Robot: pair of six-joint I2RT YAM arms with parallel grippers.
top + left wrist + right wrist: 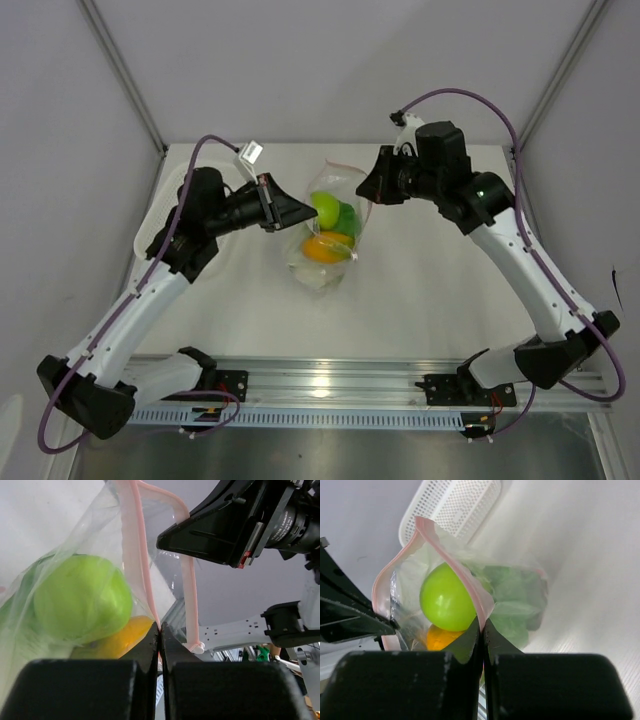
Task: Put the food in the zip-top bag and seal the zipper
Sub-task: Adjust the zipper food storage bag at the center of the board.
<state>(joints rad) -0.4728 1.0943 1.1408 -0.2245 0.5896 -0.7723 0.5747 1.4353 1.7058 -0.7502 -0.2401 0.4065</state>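
Pinching the zip-top bag (330, 225) from opposite sides, the two arms meet over the middle of the white tabletop (440, 290). The left fingers (147, 652) are pressed together on the zipper (141, 555), gripping the pink strip at the bag's left edge. The right fingers (494, 644) are likewise closed on the same strip at the right edge. Between the two grips the strip's two lips stand apart, so the mouth gapes open toward the far wall. A small tab sits at the end of one lip, at the mouth's near corner. Inside the clear plastic the green apple (445, 597) lies uppermost, close under the mouth. The orange fruit (328, 247) is below it and the leafy cabbage (512, 605) is pressed against the right wall. A pale piece (318, 277) sits at the bag's near end; whether that end touches the tabletop cannot be told. The white mesh basket (455, 505) lies behind the left arm near the tabletop's left edge, well apart from the bag. Open tabletop stretches to the right of the bag and between it and the metal rail (330, 385) along the near edge.
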